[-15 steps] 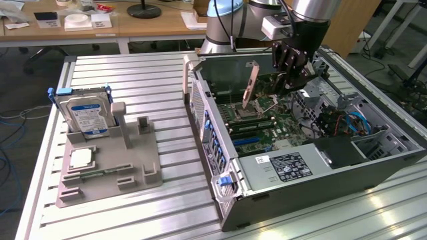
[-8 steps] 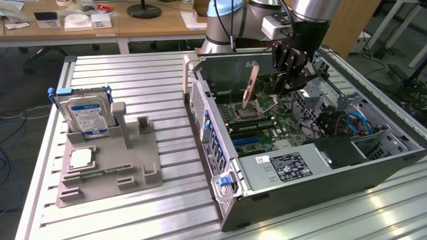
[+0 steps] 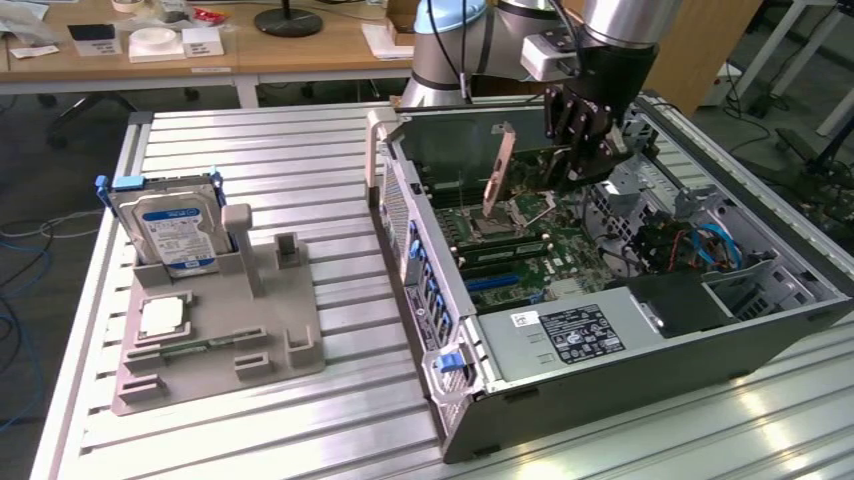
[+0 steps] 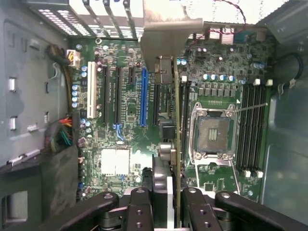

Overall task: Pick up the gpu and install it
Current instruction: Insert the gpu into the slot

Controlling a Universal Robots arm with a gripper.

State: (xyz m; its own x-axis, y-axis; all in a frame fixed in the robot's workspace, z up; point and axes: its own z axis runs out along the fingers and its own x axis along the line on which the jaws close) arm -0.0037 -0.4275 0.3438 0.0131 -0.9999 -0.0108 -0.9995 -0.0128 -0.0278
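Observation:
The gpu [image 3: 501,172] stands on edge inside the open computer case [image 3: 424,285], with its metal bracket towards the exterior view's left. My gripper [image 3: 550,178] reaches down into the case and is shut on the card. In the wrist view the gpu [image 4: 177,125] is seen edge-on between my fingers [image 4: 161,179], and its silvery bracket [image 4: 171,33] points towards the slotted rear wall. The card hangs over the green motherboard [image 4: 122,134], between the blue slot [image 4: 143,96] and the empty processor socket [image 4: 214,132]. Whether its lower edge touches a slot is hidden.
On the exterior view's left, a grey fixture [image 3: 274,340] holds a silver hard drive with a blue label [image 3: 167,235] and a small square processor chip [image 3: 160,317]. The power supply [image 3: 574,335] and blue cables [image 3: 707,245] crowd the case's near end.

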